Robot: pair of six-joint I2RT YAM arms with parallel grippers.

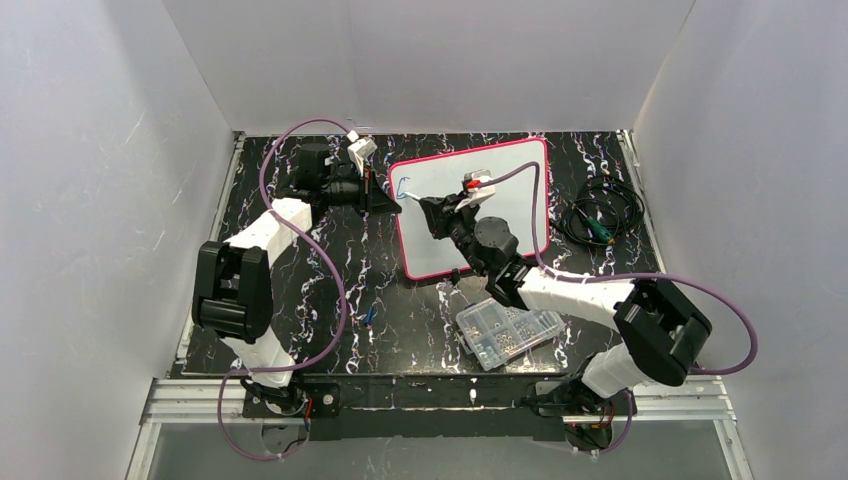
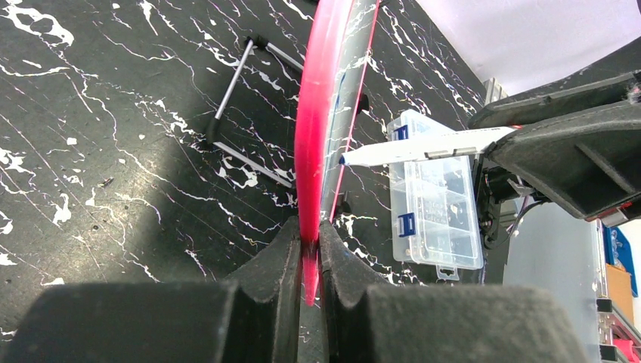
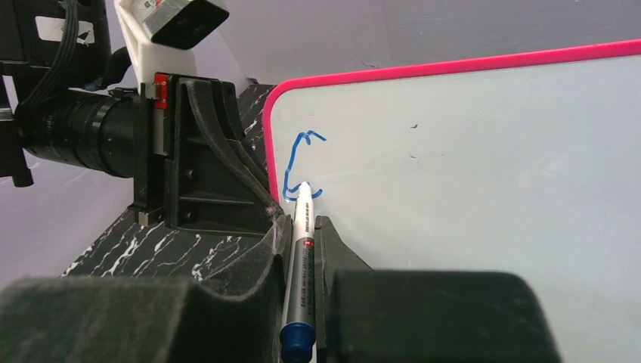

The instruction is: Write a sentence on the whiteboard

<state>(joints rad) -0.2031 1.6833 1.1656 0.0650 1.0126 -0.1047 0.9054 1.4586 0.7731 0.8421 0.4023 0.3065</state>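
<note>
The whiteboard (image 1: 515,175) with its pink-red frame stands tilted at the back middle of the table. My left gripper (image 1: 385,200) is shut on its left edge; in the left wrist view the frame (image 2: 314,128) runs edge-on between my fingers. My right gripper (image 1: 435,215) is shut on a blue marker (image 3: 301,257), its tip touching the board's upper left corner. The marker also shows in the left wrist view (image 2: 423,147). The only writing is one unfinished blue letter stroke (image 3: 296,162); no sentence shows.
A clear compartmented parts box (image 1: 508,333) lies near the front right, also in the left wrist view (image 2: 435,197). A coil of black cable (image 1: 600,215) lies at the right. A small blue cap (image 1: 370,315) lies on the black marbled table (image 1: 300,300).
</note>
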